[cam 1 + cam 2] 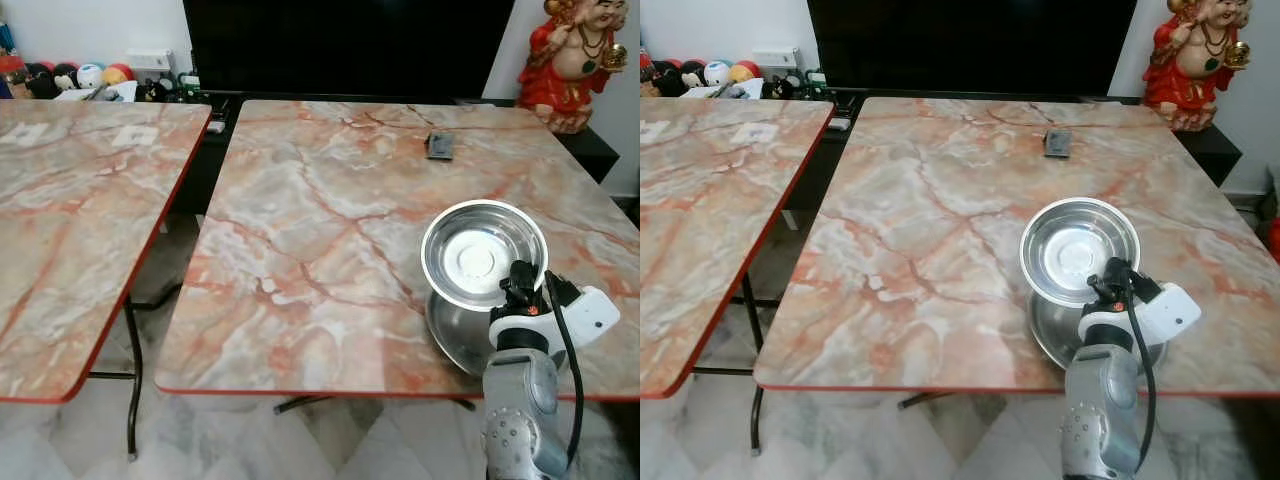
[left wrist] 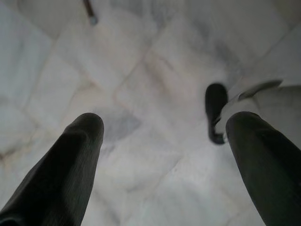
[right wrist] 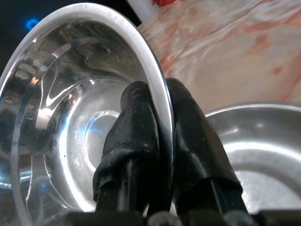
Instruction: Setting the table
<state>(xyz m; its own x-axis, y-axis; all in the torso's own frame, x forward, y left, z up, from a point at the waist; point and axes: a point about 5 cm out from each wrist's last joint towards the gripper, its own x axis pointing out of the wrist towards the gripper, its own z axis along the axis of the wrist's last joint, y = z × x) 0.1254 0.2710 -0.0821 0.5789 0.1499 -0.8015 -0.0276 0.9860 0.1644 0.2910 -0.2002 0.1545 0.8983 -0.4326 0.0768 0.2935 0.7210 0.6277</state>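
The right gripper (image 3: pixel 157 141) is clamped on the rim of the upper steel bowl (image 1: pixel 484 252), 1 finger inside and 1 outside, holding it tilted above a second bowl (image 1: pixel 455 335) that rests near the front right edge of the worktop (image 1: pixel 320 230). Lift clear of the lower bowl, level the rim, then lower gently onto bare marble. A small dark object (image 1: pixel 440 146) lies well apart. The left gripper (image 2: pixel 162 155) hangs over the floor, fingers spread, holding nothing.
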